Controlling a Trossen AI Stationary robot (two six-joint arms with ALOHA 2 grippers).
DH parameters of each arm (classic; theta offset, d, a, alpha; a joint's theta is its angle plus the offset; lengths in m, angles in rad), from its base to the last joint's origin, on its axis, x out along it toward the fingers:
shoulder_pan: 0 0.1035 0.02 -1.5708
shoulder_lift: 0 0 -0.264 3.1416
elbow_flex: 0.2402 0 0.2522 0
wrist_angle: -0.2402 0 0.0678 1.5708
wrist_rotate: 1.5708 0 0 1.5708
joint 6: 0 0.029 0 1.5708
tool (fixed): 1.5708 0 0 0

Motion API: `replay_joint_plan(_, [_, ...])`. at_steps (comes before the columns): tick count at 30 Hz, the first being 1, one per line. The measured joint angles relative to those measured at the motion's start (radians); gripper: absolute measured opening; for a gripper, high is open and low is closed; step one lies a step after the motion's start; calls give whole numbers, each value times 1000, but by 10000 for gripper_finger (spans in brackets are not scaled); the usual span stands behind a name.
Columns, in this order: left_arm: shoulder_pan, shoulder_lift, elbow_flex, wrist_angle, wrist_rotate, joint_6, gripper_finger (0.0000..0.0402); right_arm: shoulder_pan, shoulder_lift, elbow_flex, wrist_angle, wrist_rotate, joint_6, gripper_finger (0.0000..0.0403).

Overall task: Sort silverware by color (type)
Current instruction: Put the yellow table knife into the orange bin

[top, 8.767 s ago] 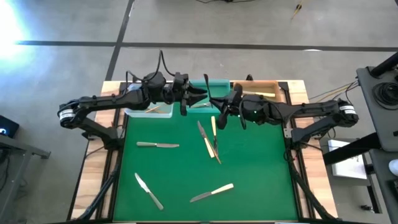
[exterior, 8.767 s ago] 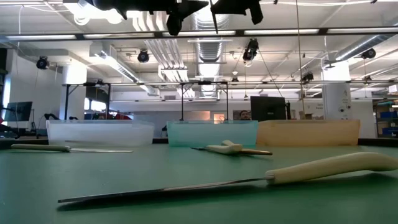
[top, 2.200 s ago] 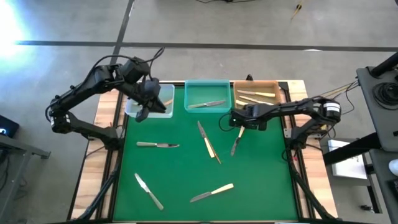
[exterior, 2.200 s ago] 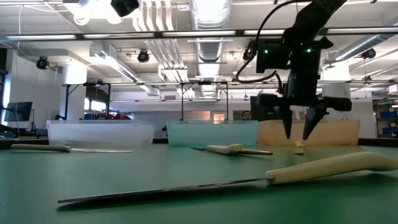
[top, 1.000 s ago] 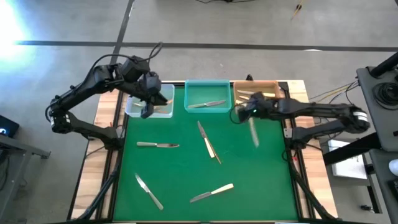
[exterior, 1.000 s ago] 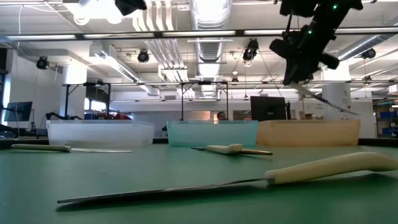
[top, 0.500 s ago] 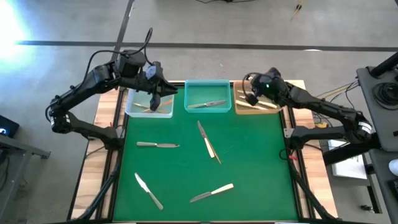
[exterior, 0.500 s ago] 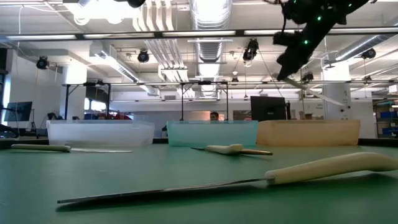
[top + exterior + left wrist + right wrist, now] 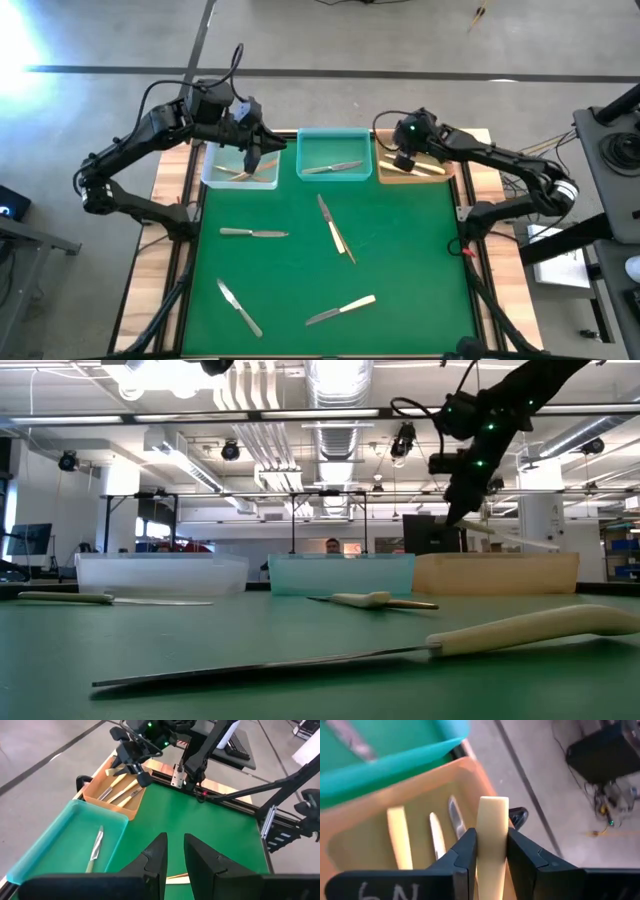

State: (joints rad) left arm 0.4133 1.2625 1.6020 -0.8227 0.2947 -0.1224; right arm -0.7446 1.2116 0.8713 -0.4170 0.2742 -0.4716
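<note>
My right tool (image 9: 487,851) hangs over the amber bin (image 9: 432,172) at the far right of the bench (image 9: 420,290), its fingers clamped on the cream handle of a knife (image 9: 492,827). Three more cream-handled pieces (image 9: 400,837) lie in that bin below it.

My left tool (image 9: 173,852) hangs above the clear bin (image 9: 212,178) at the far left; its fingers stand a narrow gap apart with nothing between them. That bin holds gold-toned pieces (image 9: 238,174).

The teal bin (image 9: 334,178) between the two holds one silver knife (image 9: 338,167).

On the green mat lie five loose pieces: a silver knife (image 9: 252,233) at left, a silver knife (image 9: 238,307) at near left, a crossed pair (image 9: 334,229) at centre, and a cream-handled knife (image 9: 341,310) at near centre.
</note>
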Motion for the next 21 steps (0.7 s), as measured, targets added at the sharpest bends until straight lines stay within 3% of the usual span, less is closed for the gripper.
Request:
replay_joint_plan(2, [0, 0, 0, -1, 0, -4, 47, 0, 2, 14, 3, 15, 70, 83])
replay_joint_plan(6, [0, 0, 0, -16, 1, -28, 47, 0, -13, 60, -47, 17, 199, 160])
replay_joint_plan(11, [0, 0, 0, -110, 2, -37, 47, 2, -22, 187, -306, -17, 501, 211])
replay_joint_plan(15, [0, 0, 0, -238, 3, -35, 47, 15, -21, 289, -537, -231, 802, 213])
replay_joint_plan(18, [0, 0, 0, -330, 4, 15, 47, 96, -28, 290, -515, -387, 836, 204])
replay_joint_plan(21, [0, 0, 0, -379, 30, 86, 47, 225, -22, 251, -425, -475, 933, 192])
